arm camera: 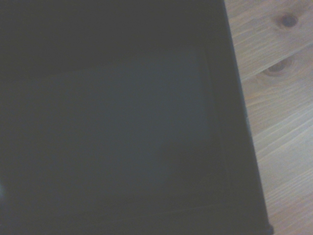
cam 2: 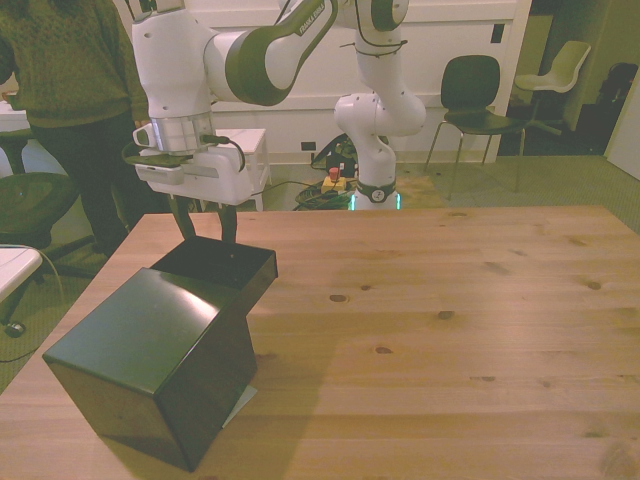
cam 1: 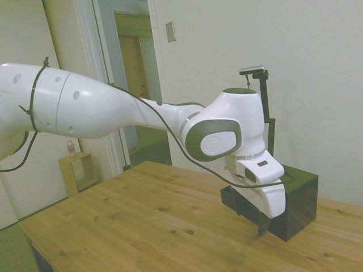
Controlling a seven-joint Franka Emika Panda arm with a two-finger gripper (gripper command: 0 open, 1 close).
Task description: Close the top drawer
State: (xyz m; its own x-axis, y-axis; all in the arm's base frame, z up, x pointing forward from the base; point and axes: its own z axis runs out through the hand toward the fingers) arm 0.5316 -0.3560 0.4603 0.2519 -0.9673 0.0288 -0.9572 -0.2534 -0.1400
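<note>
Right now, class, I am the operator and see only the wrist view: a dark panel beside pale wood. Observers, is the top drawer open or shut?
Observer: Open. In the front view the shallow glossy black top drawer juts out of the small black cube cabinet.
Operator: Where is the end effector?
Observer: The end effector hangs at the drawer's outer end, fingers apart, with nothing visible between them.
Operator: Is anything else nearby?
Observer: A person in a dark green jumper stands beyond the wooden table, at the front view's left.
</note>
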